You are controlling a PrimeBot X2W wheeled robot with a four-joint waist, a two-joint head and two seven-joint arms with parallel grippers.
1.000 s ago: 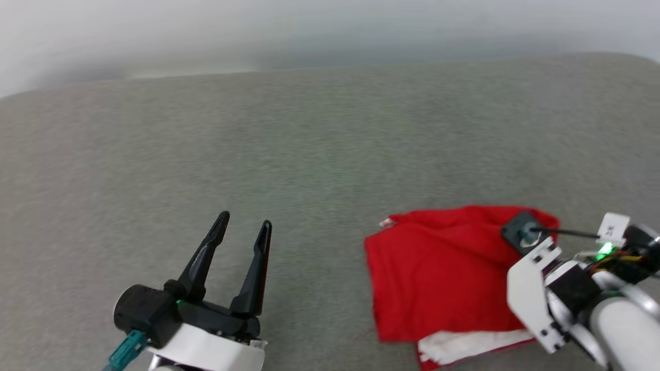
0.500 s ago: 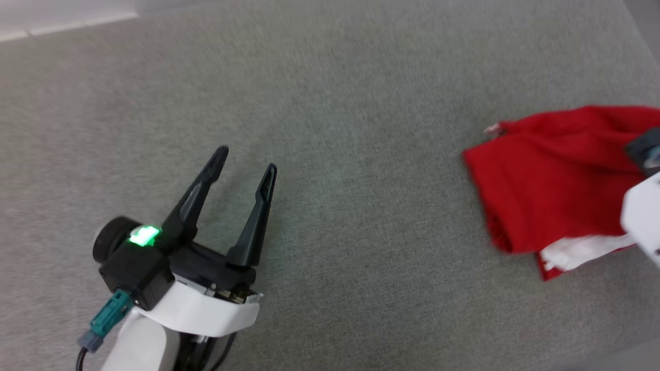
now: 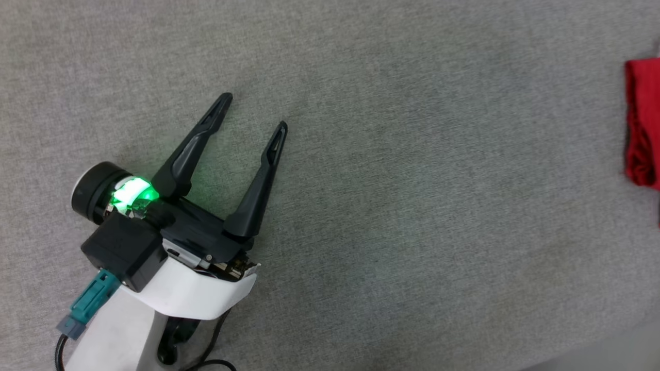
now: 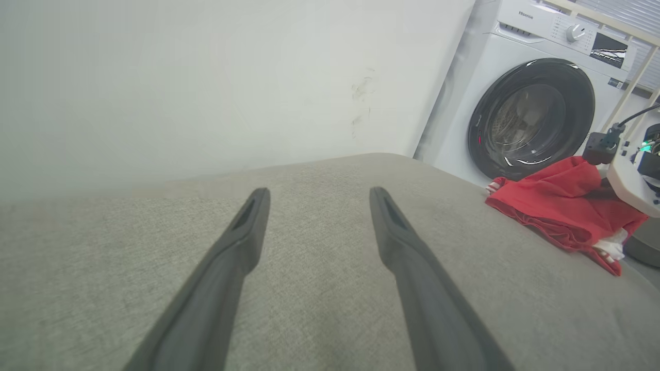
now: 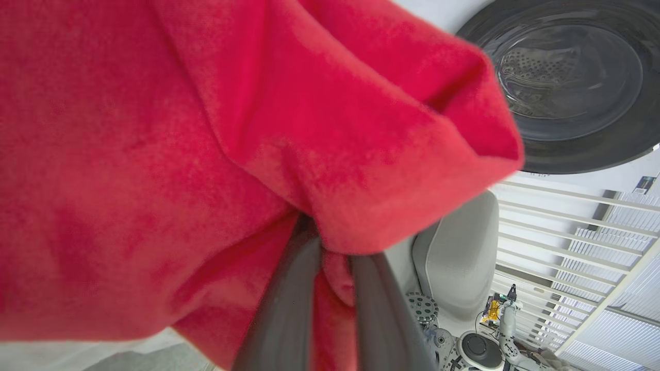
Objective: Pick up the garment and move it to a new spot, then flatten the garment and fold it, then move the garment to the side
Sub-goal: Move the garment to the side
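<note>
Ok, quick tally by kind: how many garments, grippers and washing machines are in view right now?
garment: 1, red
Grippers: 2, left gripper open, right gripper shut on the garment
washing machine: 1
Total: 4

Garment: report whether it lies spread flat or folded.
Folded over, not spread: the garment sits in a compact layered bundle, with the right hand pinching a fold.

so the bench (image 3: 412, 206) is covered in plain grey woven fabric. past its far edge there's a white wall (image 4: 206, 77) with a few scuff marks, and next to that a white front-loading washing machine (image 4: 531, 118) with a dark round door. white slats (image 5: 567, 221) near it.
</note>
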